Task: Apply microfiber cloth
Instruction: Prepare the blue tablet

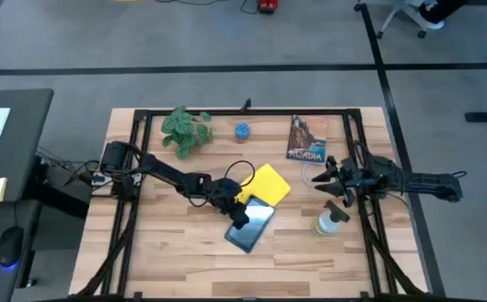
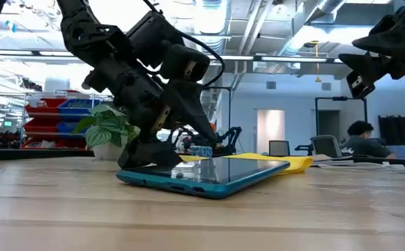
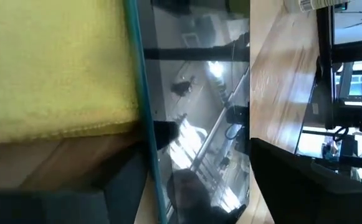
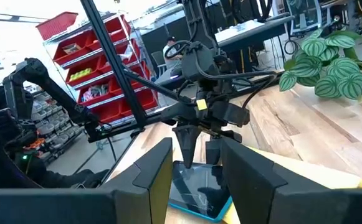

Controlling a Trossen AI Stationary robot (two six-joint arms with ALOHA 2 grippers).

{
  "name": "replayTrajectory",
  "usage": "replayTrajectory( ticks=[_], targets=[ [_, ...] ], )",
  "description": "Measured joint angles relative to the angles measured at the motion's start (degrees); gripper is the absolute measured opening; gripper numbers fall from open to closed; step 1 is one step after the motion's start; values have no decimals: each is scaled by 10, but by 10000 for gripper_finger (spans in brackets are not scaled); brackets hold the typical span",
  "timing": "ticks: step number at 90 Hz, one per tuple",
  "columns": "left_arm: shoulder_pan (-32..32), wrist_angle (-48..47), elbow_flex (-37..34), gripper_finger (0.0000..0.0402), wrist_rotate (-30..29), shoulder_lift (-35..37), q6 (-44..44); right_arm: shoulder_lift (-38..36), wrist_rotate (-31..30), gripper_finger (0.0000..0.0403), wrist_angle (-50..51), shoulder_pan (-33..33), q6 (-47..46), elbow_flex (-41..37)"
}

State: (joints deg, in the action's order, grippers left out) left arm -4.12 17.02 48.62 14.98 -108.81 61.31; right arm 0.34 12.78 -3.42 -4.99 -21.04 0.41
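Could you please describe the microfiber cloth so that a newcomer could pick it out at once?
Near the middle of the wooden table, beside the left gripper, lies the microfiber cloth. It is a flat bright yellow square tucked partly under the dark teal-edged tablet, the only yellow thing there.

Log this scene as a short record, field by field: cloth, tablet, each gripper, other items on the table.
cloth: bright yellow microfiber cloth, flat on the wooden table, one edge meeting the tablet
tablet: dark-screened tablet with teal edge, lying flat, screen bare
left gripper: left gripper, low at the tablet's edge beside the cloth, fingers apart
right gripper: right gripper, raised off to the side, open, empty
others: potted green plant, small blue ball, book, spray bottle
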Motion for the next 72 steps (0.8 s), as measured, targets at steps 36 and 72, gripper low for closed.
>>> replayTrajectory(
  ticks=[36, 72],
  targets=[
    [-4, -17, 12, 256, -19, 0, -31, 0, 0, 127, 0, 0, 0, 0],
    [-3, -31, 46, 176, -27, -52, -33, 0, 0, 127, 0, 0, 0, 0]
  ],
)
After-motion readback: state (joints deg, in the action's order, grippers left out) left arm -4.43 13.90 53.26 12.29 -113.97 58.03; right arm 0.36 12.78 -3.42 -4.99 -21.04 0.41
